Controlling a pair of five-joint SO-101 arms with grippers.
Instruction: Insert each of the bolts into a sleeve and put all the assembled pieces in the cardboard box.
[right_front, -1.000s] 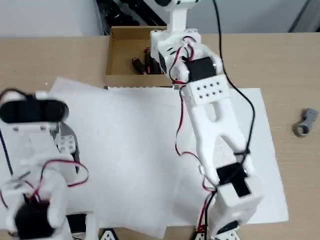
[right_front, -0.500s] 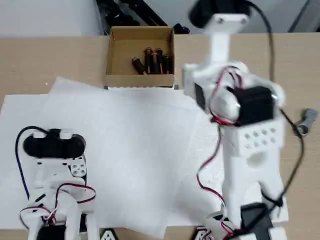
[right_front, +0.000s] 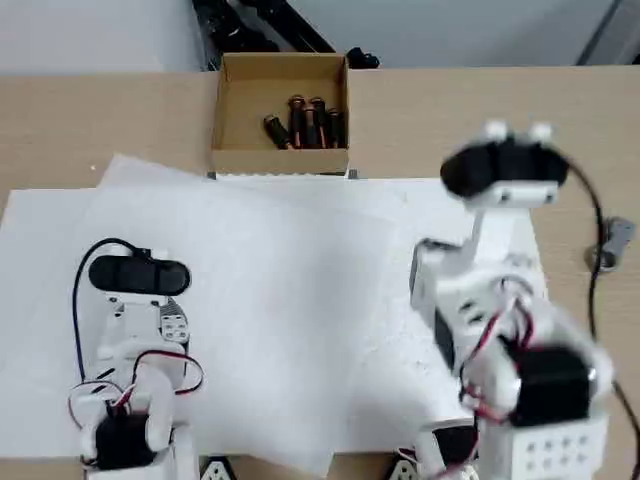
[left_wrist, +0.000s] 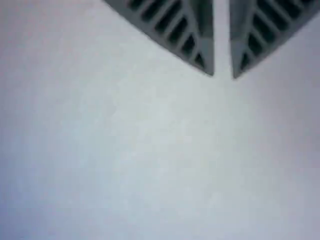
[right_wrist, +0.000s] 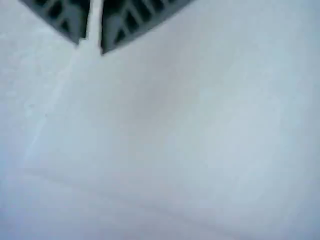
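The cardboard box (right_front: 232, 110) stands at the far edge of the table. Several dark, copper-ended bolt-and-sleeve pieces (right_front: 305, 120) lie inside it. My left arm (right_front: 135, 340) is folded back at the near left over the white paper. In the left wrist view, my left gripper (left_wrist: 223, 74) is shut just above bare paper and holds nothing. My right arm (right_front: 500, 300) is folded back at the near right. My right gripper (right_wrist: 90, 47) is also shut over the paper, with only a thin slit between its fingers.
A large white paper sheet (right_front: 290, 290) covers the middle of the table. A small grey part (right_front: 610, 245) lies on the bare wood at the right edge. Dark clutter sits behind the box.
My right arm has drawn back from over the box to the near right, uncovering the box. My left arm has shifted a little to the right and folded lower.
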